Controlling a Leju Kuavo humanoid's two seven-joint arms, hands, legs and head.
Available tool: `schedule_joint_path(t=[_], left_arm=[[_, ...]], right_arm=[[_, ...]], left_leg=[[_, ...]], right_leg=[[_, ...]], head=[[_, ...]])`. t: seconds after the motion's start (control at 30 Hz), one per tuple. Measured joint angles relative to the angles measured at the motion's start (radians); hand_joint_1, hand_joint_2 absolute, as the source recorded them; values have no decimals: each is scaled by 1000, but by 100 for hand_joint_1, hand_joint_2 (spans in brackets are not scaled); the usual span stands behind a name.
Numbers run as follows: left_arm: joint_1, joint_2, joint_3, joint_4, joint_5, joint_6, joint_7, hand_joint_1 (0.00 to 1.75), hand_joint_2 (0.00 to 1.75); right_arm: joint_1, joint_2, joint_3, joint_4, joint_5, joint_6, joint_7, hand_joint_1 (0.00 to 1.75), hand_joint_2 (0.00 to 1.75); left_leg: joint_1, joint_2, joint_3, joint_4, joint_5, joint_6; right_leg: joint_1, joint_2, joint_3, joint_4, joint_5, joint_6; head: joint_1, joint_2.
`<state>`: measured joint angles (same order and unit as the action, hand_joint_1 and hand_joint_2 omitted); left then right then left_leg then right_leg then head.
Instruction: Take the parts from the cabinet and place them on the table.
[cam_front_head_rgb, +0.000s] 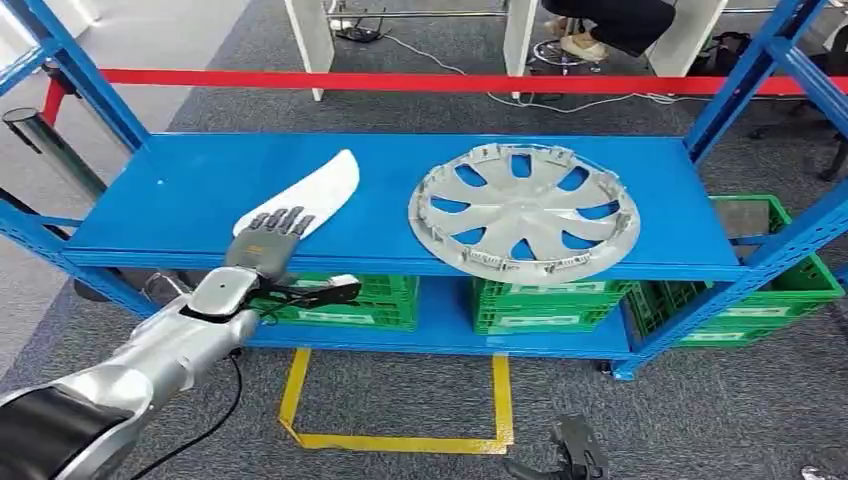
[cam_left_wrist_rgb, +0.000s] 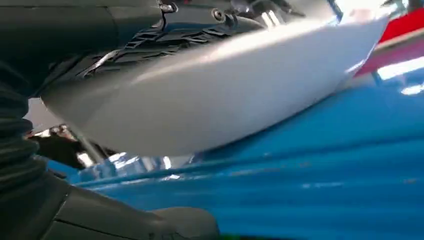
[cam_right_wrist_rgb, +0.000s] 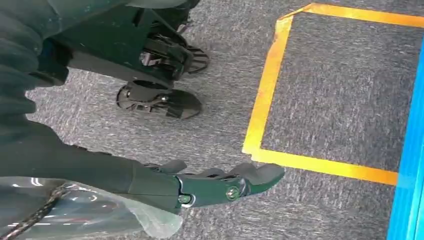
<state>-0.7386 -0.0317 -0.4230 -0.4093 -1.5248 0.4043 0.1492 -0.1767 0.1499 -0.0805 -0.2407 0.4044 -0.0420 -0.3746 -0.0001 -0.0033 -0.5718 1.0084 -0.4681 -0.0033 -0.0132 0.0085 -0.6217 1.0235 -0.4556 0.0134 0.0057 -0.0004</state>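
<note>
Now the left hand is open over the white panel, frame's left.
Fingers over its near end (thumb below); a shallow hold could let it slip onto the shelf.

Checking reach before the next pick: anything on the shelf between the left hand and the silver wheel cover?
Nothing visible blocks it. The left hand lies over the near end of the white curved panel on the blue shelf; the wheel cover sits apart, toward the robot's right, with bare shelf between.
</note>
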Motion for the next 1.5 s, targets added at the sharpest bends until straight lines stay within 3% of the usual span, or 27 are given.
schedule_joint_path(t=[0.13, 0.2, 0.23, 0.27, 0.3, 0.53, 0.97, 1.13, 1.3, 1.4, 1.5], left_arm=[[-4, 7, 19, 6, 5, -16, 14, 0, 175], [-7, 11, 35, 9, 20, -24, 14, 23, 175], [-9, 12, 46, 10, 31, -31, 11, 84, 175], [-11, 13, 58, 11, 43, -41, 8, 166, 175], [-13, 14, 68, 12, 53, -50, 5, 175, 175], [-21, 14, 113, 17, 63, -77, -4, 175, 175], [-37, 14, 159, 18, 85, -35, -61, 175, 175], [-41, 8, 174, 16, 123, 41, -123, 175, 175], [-24, -18, 244, -38, 332, 255, -344, 175, 175], [10, -45, 314, -125, 423, 288, -499, 175, 175], [67, -105, 431, -261, 485, 290, -702, 175, 175]], right_arm=[[1, 0, -7, 0, -5, 1, 0, 0, 175], [2, 0, -11, 0, -6, 1, -2, 0, 175], [3, 0, -15, 0, -6, 1, -2, 0, 175], [3, 0, -17, 0, -6, 2, -1, 0, 175], [3, 0, -18, 0, -6, 3, -1, 0, 175], [3, 0, -23, 0, -6, 8, -1, 0, 175], [2, 0, -26, 0, 2, 9, -2, 0, 175], [2, 0, -31, 0, 5, 10, -3, 0, 175], [2, 0, -37, 0, 11, 10, -7, 0, 175], [3, 0, -40, 0, 14, 8, -10, 0, 175], [4, 0, -42, 0, 18, 7, -14, 0, 175]], left_leg=[[0, 0, 0, 0, 0, 0], [0, 0, 0, 0, 0, 0], [0, 0, 0, 0, 0, 0], [0, 0, 0, 0, 0, 0], [0, 0, 0, 0, 0, 0], [0, 0, 0, 0, 0, 0], [0, 0, 0, 0, 0, 0], [0, 0, 0, 0, 0, 0], [0, 0, 0, 0, 0, 0], [0, 0, 0, 0, 0, 0], [0, 0, -1, 1, 0, 0]], right_leg=[[0, 0, 0, 0, 0, 0], [0, 0, 0, 0, 0, 0], [0, 0, 0, 0, 0, 0], [0, 0, 0, 0, 0, 0], [0, 0, 0, 0, 0, 0], [0, 0, 0, 0, 0, 0], [0, 0, 0, 0, 0, 0], [0, 0, 0, 0, 0, 0], [0, 0, 0, 0, 0, 0], [0, 0, 0, 0, 0, 0], [0, 0, 0, 0, 0, 0]], head=[[0, 0], [0, 0], [0, 0], [0, 0], [0, 0], [0, 0], [0, 0], [0, 0], [0, 0], [0, 0], [0, 0]])
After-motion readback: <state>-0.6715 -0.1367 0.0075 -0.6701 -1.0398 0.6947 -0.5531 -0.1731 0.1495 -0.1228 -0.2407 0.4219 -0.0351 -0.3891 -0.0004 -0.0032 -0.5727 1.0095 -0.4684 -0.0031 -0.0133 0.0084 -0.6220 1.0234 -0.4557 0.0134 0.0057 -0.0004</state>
